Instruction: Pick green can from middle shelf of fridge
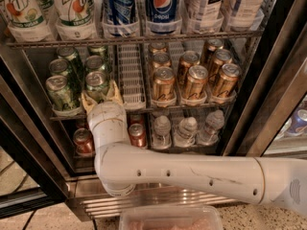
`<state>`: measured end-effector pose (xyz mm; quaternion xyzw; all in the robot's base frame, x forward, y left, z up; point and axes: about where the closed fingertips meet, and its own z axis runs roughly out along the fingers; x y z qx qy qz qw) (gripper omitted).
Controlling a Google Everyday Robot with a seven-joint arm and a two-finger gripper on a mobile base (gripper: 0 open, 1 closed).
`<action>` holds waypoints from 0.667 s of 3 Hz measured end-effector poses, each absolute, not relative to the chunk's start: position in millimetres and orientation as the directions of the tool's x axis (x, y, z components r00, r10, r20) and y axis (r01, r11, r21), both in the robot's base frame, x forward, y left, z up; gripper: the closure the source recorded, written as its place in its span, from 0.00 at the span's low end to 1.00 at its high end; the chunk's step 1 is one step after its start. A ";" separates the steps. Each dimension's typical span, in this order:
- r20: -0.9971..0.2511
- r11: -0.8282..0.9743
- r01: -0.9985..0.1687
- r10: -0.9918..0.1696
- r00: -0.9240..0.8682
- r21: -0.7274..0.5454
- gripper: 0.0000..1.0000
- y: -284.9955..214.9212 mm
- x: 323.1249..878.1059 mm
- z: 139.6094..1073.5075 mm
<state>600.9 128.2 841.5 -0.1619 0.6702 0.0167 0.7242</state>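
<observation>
Several green cans stand in two lanes at the left of the middle shelf (pixel 192 107) of the fridge (pixel 280 80). The front green can (pixel 97 82) of the right lane is the nearest. My gripper (pixel 101 96) is at this can's base, at the shelf's front edge. It is open, with one tan finger (pixel 88 102) left of the can and the other finger (pixel 115 91) to its right. Another front green can (pixel 59 92) stands just left. My white arm (pixel 182 174) comes in from the lower right.
An empty white lane track (pixel 130 75) lies right of my gripper, then gold-brown cans (pixel 194 83). Tall 7UP (pixel 74 6) and Pepsi bottles (pixel 162 6) stand above. Red cans (pixel 137 134) and water bottles (pixel 186 128) stand below. The steel base grille (pixel 158 200) and a pinkish tray (pixel 170 218) are lowest.
</observation>
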 end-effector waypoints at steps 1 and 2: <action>-0.976 0.947 -0.241 -0.193 0.101 -0.212 0.84 128.2 600.9 841.5; -0.976 0.947 -0.241 -0.193 0.101 -0.212 1.00 128.2 600.9 841.5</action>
